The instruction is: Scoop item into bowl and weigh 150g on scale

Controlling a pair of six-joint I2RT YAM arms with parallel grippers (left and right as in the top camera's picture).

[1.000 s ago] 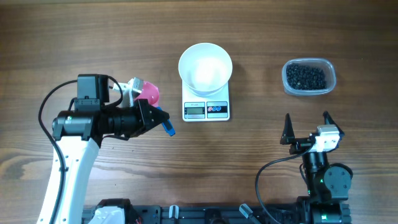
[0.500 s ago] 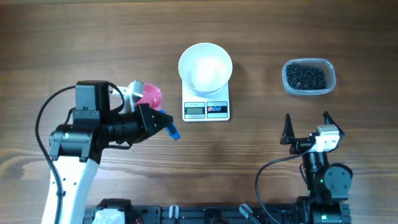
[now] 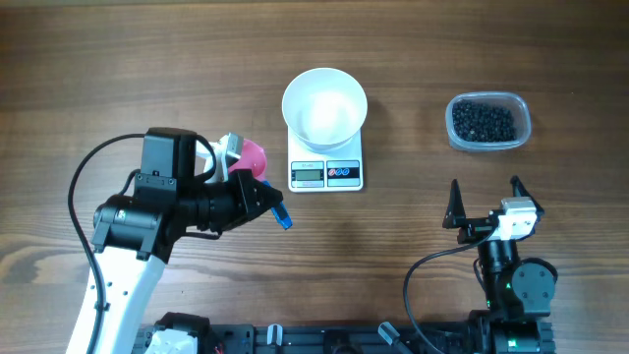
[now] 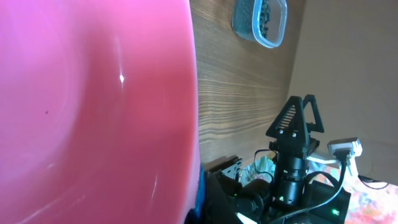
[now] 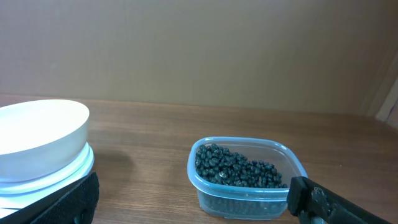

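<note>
The white bowl [image 3: 324, 106] stands empty on the white scale [image 3: 326, 173] at the middle back. The item, small black beans [image 3: 483, 121], fills a clear plastic tub [image 3: 518, 131] at the back right. My left gripper [image 3: 259, 194] is shut on a pink scoop [image 3: 254, 155] with a blue handle end [image 3: 282, 218], just left of the scale. That scoop's pink bowl [image 4: 93, 112] fills the left wrist view. My right gripper [image 3: 485, 203] rests open near the front right, facing the beans [image 5: 236, 167] and the bowl [image 5: 37, 127], with nothing between its fingers [image 5: 81, 199].
Bare wooden table lies between the scale and the tub [image 5: 245, 186], and across the front middle. The right arm's base [image 3: 511, 285] sits at the front right edge. Cables and mounts line the front edge.
My left arm has carried the pink scoop rightward and a little toward the front, closer to the scale's left side. The right arm has not moved.
</note>
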